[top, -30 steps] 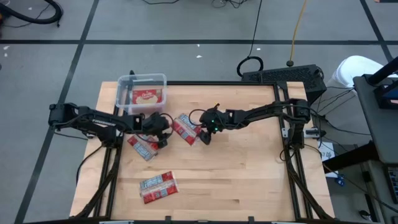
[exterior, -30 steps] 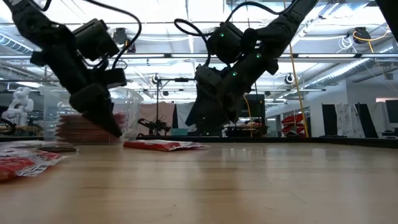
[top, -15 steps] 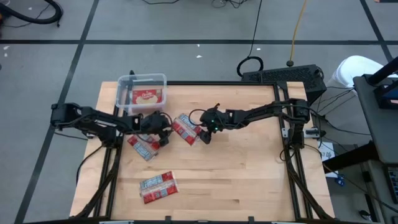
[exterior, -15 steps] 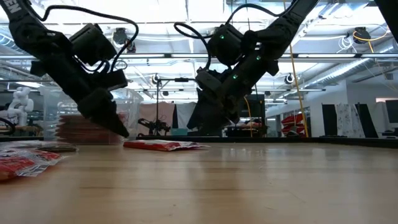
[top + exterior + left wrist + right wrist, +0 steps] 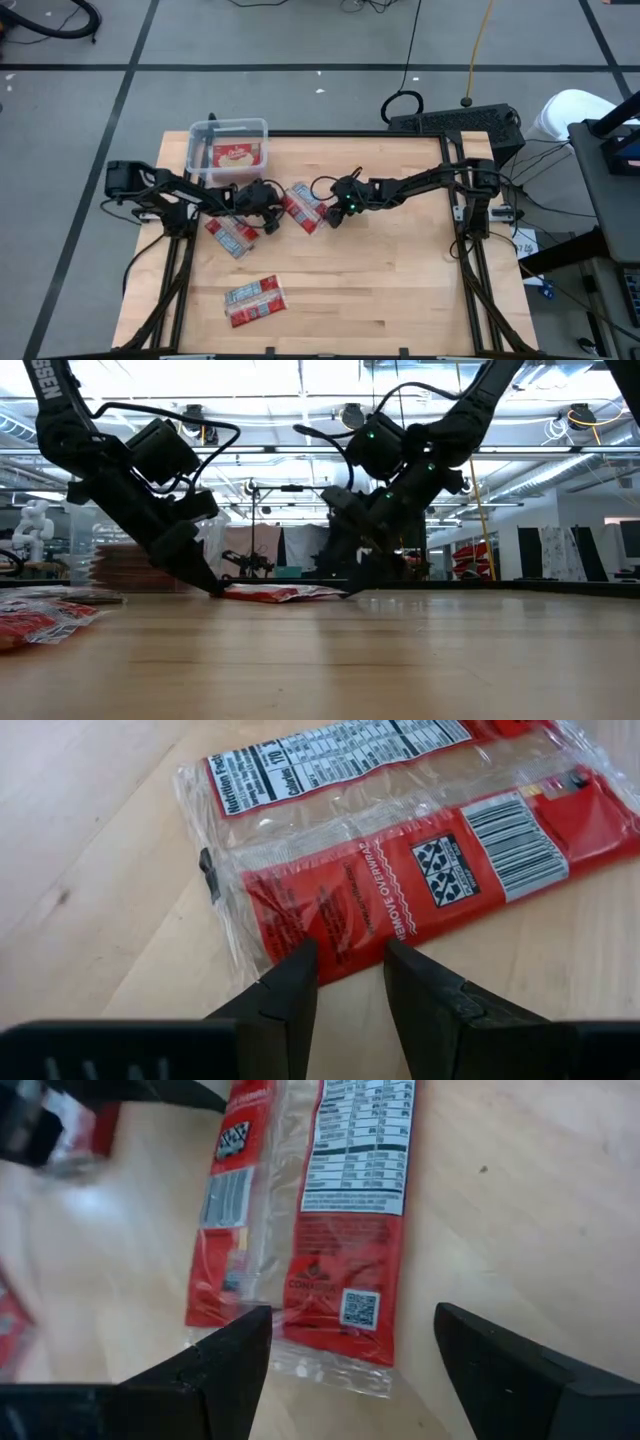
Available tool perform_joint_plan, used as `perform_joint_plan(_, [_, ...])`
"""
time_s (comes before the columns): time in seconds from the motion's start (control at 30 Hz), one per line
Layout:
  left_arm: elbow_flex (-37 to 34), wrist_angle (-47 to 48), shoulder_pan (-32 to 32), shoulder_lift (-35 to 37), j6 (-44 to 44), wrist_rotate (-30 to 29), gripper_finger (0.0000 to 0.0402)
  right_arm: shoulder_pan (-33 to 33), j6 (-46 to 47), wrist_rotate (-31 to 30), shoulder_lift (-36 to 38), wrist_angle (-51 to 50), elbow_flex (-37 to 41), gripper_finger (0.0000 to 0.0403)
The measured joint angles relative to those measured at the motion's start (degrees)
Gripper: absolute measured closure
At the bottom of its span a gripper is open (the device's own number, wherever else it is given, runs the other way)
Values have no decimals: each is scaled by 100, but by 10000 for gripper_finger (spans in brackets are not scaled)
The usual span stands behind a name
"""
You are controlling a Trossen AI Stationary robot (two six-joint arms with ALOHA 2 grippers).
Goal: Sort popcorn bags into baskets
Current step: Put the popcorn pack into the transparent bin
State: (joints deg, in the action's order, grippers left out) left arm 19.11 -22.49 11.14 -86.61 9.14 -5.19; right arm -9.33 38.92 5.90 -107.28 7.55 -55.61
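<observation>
A popcorn bag (image 5: 301,206) lies flat mid-table, the left gripper (image 5: 350,985) barely parted at its left edge, the right gripper (image 5: 350,1355) wide open opposite; next, seemingly, a pinch and carry to the far-left basket (image 5: 228,132).

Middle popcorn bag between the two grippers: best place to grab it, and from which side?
Probably by a short end. The popcorn bag lies flat on the table, so only its thin sealed edges offer a pinch. The left gripper is low at one end, fingers narrowly apart; the right gripper is open at the opposite end. Come in from above, at a slant.
</observation>
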Motion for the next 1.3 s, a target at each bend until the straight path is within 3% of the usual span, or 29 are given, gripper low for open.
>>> perform_joint_plan(0.23, [-2,24,2,-7,111,25,280,12,518,623,-2,612,248,135])
perform_joint_plan(0.47, [-11,-33,-50,-15,319,55,280,53,1657,793,-13,646,254,177])
perform_joint_plan(0.77, [-15,-115,-193,-20,505,70,280,-5,2199,828,-39,1097,272,252])
perform_joint_plan(1.07, [-17,-120,-227,39,645,92,280,-78,2203,833,-36,1156,271,389])
perform_joint_plan(1.3, [83,-28,-221,119,856,240,279,-113,2449,1399,-6,1408,266,398])
